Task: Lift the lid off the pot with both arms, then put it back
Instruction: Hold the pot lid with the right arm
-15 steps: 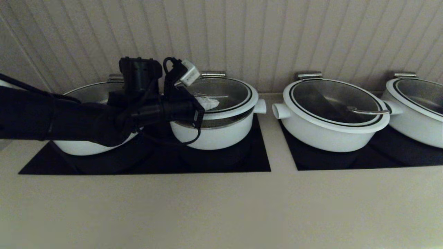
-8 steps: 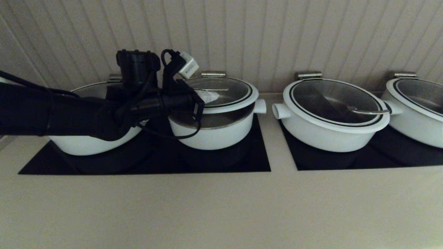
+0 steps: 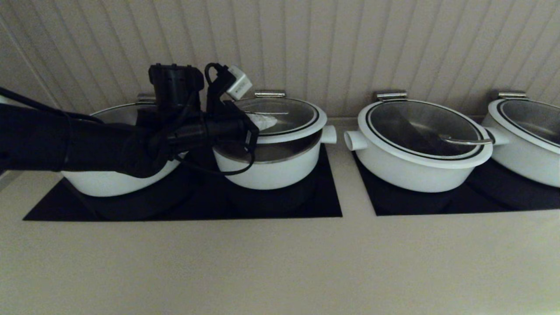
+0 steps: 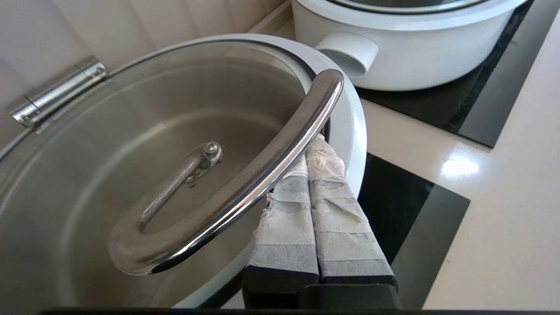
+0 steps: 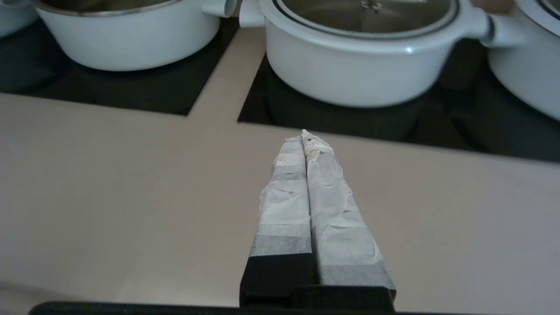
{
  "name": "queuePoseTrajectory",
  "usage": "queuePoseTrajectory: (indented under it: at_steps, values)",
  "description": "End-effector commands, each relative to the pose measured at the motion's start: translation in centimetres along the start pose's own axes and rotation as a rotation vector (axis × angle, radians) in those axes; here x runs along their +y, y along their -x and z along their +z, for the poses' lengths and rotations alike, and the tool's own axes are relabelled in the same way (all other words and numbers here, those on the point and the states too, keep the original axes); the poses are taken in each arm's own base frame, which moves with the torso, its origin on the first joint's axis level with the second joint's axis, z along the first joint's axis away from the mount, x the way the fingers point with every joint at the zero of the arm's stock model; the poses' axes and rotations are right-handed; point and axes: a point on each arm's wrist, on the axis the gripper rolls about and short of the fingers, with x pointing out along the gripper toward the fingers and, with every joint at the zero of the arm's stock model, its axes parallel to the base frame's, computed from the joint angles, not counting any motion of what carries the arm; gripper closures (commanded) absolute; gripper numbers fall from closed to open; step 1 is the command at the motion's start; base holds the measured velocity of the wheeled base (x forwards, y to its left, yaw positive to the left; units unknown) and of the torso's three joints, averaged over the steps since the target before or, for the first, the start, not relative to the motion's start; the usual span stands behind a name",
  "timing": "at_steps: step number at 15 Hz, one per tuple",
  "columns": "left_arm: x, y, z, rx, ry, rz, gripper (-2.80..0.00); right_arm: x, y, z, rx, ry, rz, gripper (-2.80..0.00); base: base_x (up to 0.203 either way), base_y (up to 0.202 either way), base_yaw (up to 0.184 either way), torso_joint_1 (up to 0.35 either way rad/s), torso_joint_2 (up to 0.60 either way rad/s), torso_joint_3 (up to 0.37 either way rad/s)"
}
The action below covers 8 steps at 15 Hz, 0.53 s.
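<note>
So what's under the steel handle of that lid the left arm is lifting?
The left gripper, its taped fingers pressed together, is hooked beneath the handle of the lid. Through the glass, the pot shows a bare steel lining; the fingertips themselves are hidden behind the bar.

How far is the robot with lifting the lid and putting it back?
Done: the lid is raised at its front, a gap showing above the pot. In hand: the left gripper, shut, is hooked under its handle. The right gripper is moving, shut. Left: lowering it back.

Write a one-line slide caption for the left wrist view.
Left claw, fingers shut together, hooked under the steel bar handle of the lid, tilted up on its hinge.
</note>
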Motion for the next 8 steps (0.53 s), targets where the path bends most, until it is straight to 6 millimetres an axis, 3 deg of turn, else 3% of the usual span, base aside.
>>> queuePoseTrajectory:
  at_steps: [1, 5, 8]
  values:
    - [0.1, 0.0, 0.3, -0.013, -0.007, 0.001, 0.0, -1.1, -7.2, 1.3, 0.181, -0.002, 0.04, 0.0, 0.0, 0.0, 0.0, 0.0, 0.0, 0.0]
    - [0.1, 0.0, 0.3, -0.013, -0.007, 0.001, 0.0, -1.0, -17.8, 0.9, 0.155, 0.105, 0.243, 0.0, 0.0, 0.0, 0.0, 0.0, 0.0, 0.0]
    - [0.2, 0.1, 0.4, -0.015, -0.008, 0.005, 0.0, 2.4, -24.3, -0.5, 0.034, 0.171, 0.422, 0.0, 0.0, 0.0, 0.0, 0.0, 0.0, 0.0]
